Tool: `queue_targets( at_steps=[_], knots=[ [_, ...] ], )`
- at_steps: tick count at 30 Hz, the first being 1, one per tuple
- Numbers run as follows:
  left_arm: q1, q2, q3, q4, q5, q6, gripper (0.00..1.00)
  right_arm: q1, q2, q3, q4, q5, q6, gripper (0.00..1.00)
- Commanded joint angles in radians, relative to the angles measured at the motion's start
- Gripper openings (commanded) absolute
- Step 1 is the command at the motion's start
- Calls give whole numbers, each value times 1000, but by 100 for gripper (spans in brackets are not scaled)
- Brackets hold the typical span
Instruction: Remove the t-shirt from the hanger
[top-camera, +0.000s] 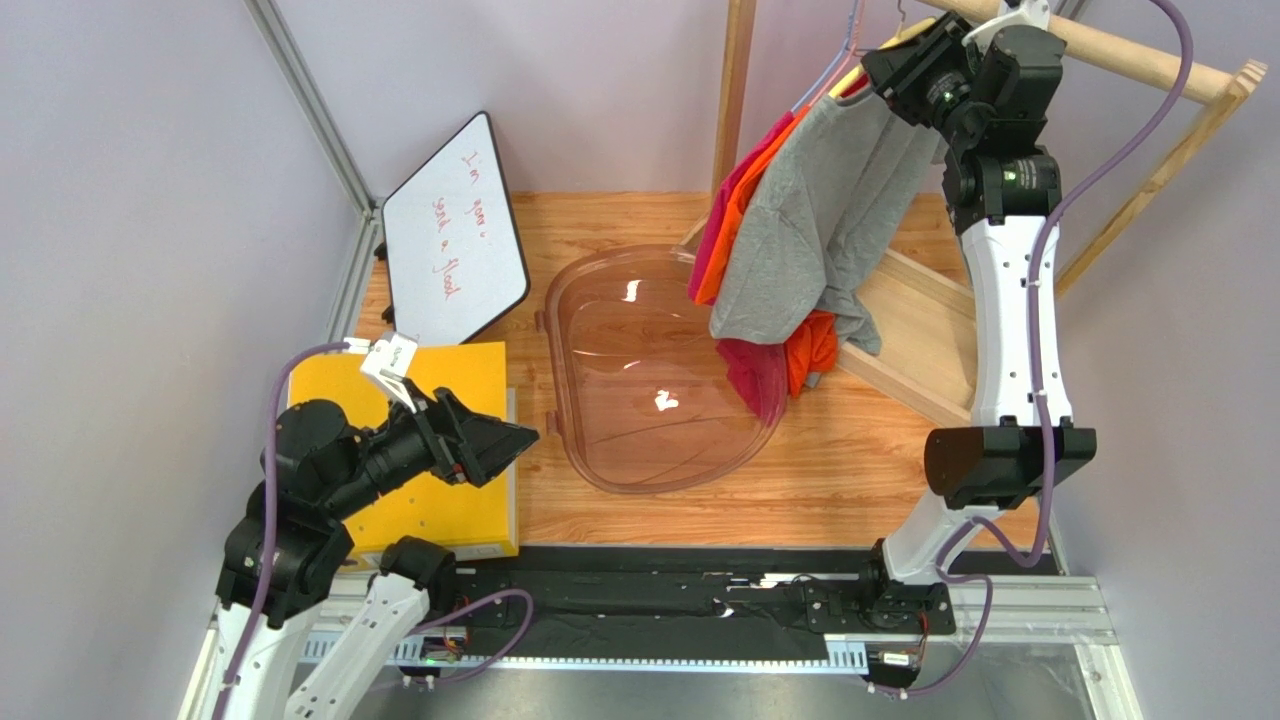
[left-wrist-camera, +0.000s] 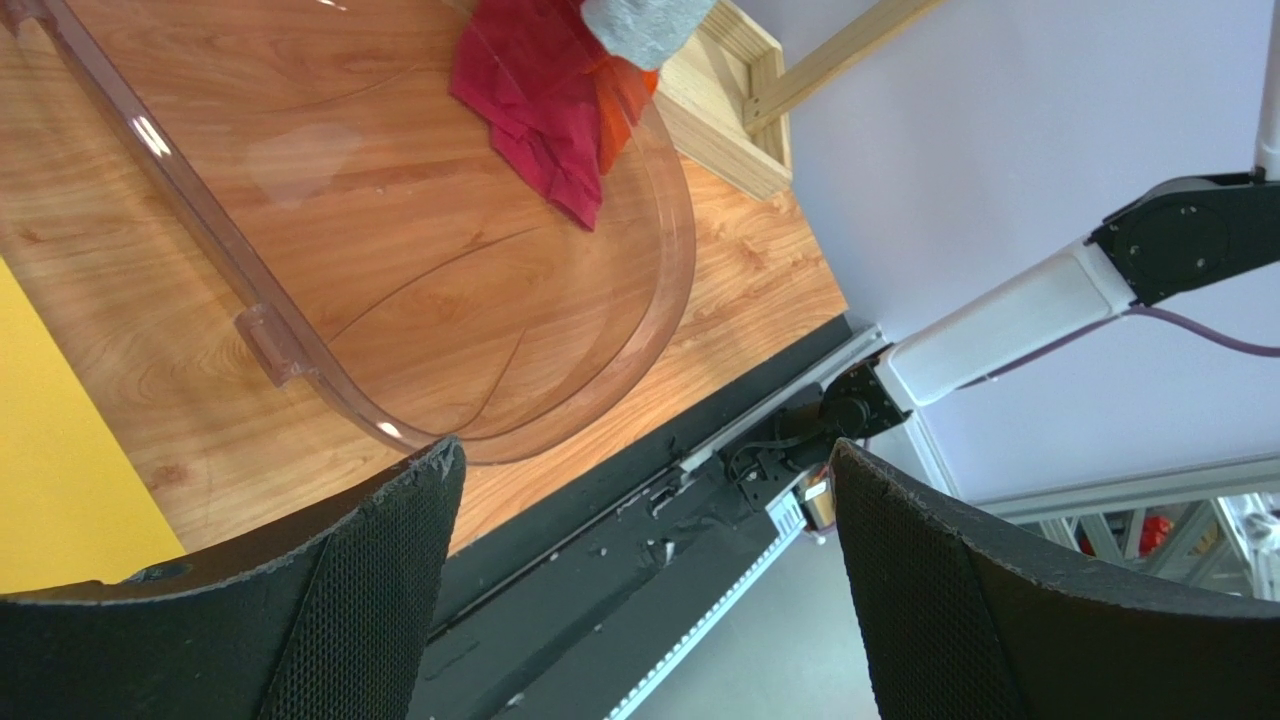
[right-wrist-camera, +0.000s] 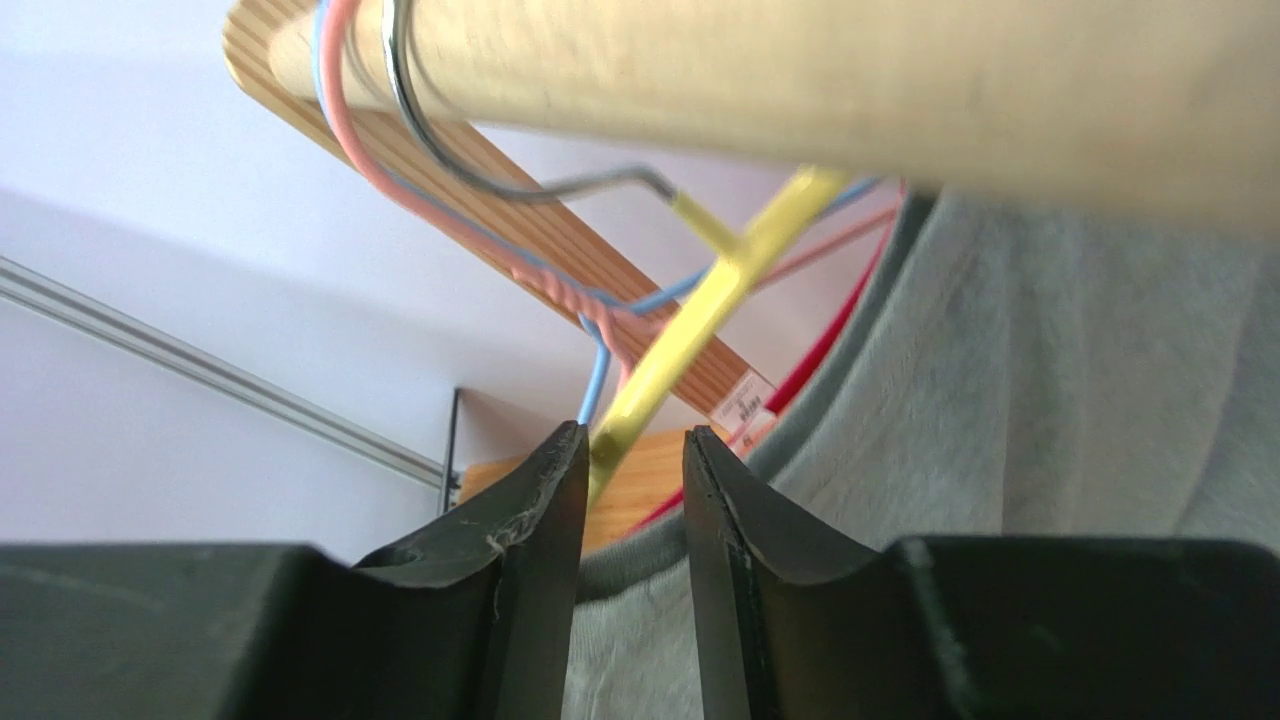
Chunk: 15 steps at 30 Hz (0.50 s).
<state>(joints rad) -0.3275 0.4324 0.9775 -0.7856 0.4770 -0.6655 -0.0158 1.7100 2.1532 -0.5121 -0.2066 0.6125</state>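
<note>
A grey t-shirt (top-camera: 819, 225) hangs from a yellow hanger (right-wrist-camera: 706, 308) on the wooden rail (top-camera: 1142, 53) at the top right. My right gripper (top-camera: 902, 68) is up at the shirt's shoulder, just below the rail. In the right wrist view its jaws (right-wrist-camera: 634, 443) stand a narrow gap apart, part open near the grey collar fabric (right-wrist-camera: 1052, 390) beside the yellow hanger arm. My left gripper (top-camera: 519, 438) hovers high at the left over a yellow block, wide open and holding nothing (left-wrist-camera: 646, 465).
Red and orange garments (top-camera: 736, 225) hang behind the grey shirt on pink and blue hangers. A clear plastic tub (top-camera: 661, 375) sits on the wooden table below them. A whiteboard (top-camera: 451, 233) leans at the back left, and the rack's wooden base (top-camera: 917, 330) lies at the right.
</note>
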Motion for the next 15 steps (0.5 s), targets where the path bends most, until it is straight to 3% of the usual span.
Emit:
queue_targets(
  at_steps=[1,4,6,10,15],
  knots=[
    [-2,11,23,40,23,23,95,-23,57,45,72,-54,85,36],
    [-2,12,24,42,25,21,94,-23,71,59,89,-62,113,35],
    [-2,12,24,45,26,17,94,-23,79,65,87,-65,127,27],
    [-2,14,26,46,40,9,93,-23,82,54,98,-76,162,27],
    [-2,2,30,46,60,-3,93,-24,83,34,130,-112,226,37]
  ],
)
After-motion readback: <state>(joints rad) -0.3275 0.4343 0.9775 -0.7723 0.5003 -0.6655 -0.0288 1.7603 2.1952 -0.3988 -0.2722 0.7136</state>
